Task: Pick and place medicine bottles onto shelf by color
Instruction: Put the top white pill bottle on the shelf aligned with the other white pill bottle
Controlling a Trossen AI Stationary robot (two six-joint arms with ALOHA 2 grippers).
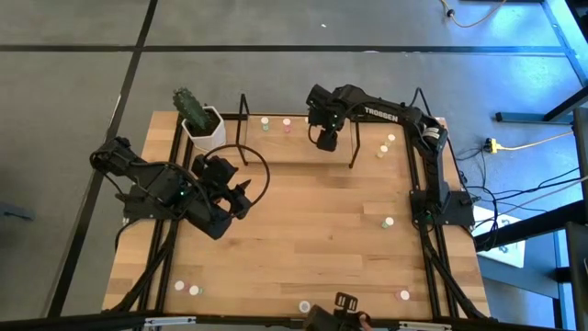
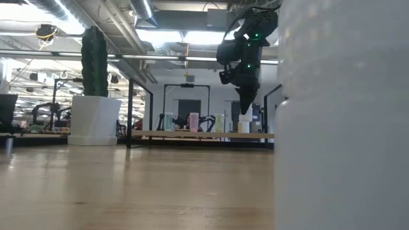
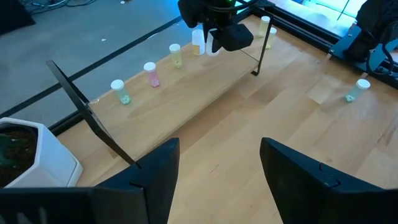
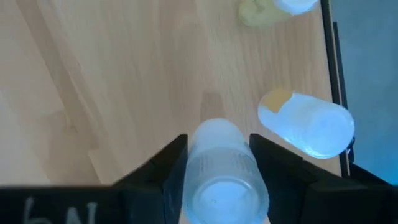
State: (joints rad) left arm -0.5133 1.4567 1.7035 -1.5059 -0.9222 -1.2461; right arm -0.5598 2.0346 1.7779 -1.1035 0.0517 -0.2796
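Note:
The wire shelf (image 1: 299, 152) stands at the table's far side. On its wooden floor stand a green bottle (image 3: 119, 91), a pink one (image 3: 150, 73) and two yellowish ones (image 3: 175, 55) (image 4: 308, 124). My right gripper (image 1: 324, 138) is over the shelf's right half, shut on a whitish bottle (image 4: 217, 168). My left gripper (image 1: 241, 198) is open and empty above the table's left middle, near the shelf's left end loop. My right gripper pinches the whitish bottle's round sides (image 4: 198, 163) between its two fingers. The fingers come from above, pointing down. The bottle is upright, low over the shelf floor beside a yellowish bottle. I cannot tell whether its base touches the floor.
Loose bottles lie on the table: two at the far right (image 1: 384, 149), a green one at the right (image 1: 386, 222), several along the near edge (image 1: 179, 286) (image 1: 402, 294). A white cactus pot (image 1: 202, 124) stands left of the shelf. Black rails (image 1: 423, 184) line the sides.

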